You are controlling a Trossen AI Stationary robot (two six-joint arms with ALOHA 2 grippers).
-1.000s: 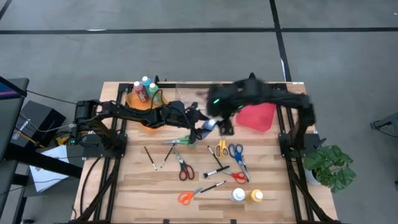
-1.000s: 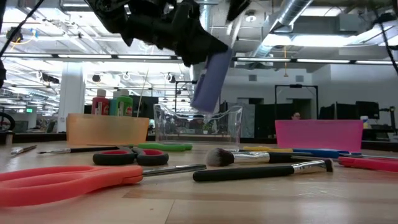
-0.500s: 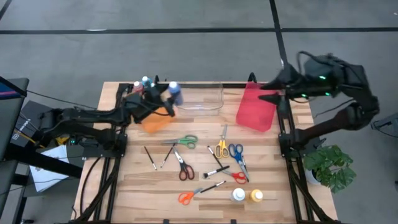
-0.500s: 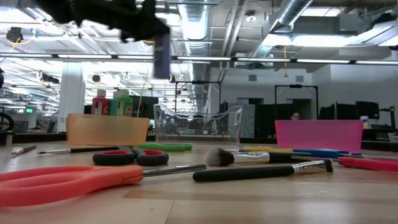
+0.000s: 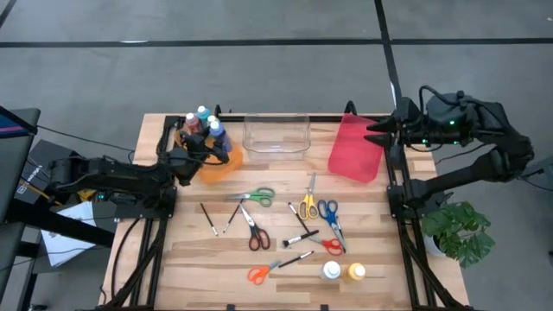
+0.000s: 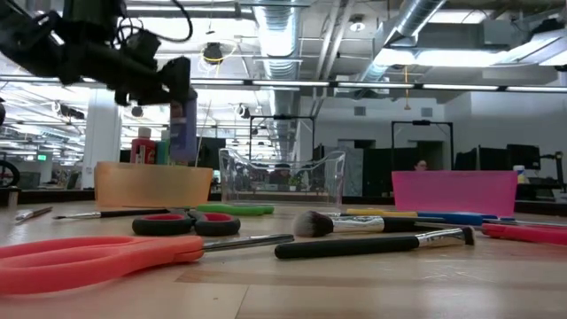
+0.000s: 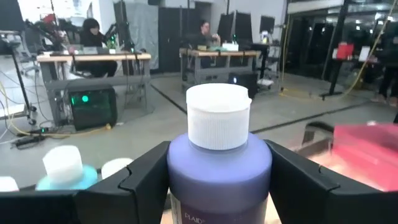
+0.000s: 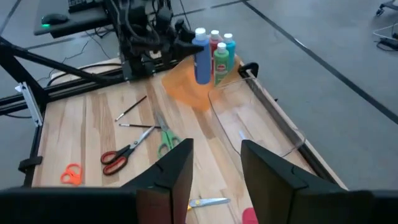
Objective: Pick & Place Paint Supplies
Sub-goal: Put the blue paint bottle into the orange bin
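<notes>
From above, you see the left claw (image 5: pixel 207 143) clamped on the blue paint bottle (image 5: pixel 216 135), held over the orange bin (image 5: pixel 218 164), where three more bottles (image 5: pixel 197 121) stand just behind the claw. Only the left wrist view shows you the grip itself: both dark fingers (image 7: pixel 146 177) press the bottle's sides (image 7: pixel 219 171), its white cap (image 7: pixel 218 115) upright. The low view alone shows you height: the bottle (image 6: pixel 183 128) hangs with its base behind the bin's rim (image 6: pixel 152 183). The left arm reaches high and nearly level from the tabletop's (image 5: pixel 190 259) left edge. Your right claw (image 5: pixel 373 132) is raised beside the red bin (image 5: pixel 356 155), arm folded back; its wrist view shows the fingers (image 8: pixel 174 171) parted and empty. Scissors (image 5: pixel 254 196) and paintbrushes (image 5: pixel 209 218) lie well in front of both claws, and the clear bin (image 5: pixel 276 136) sits between them.
</notes>
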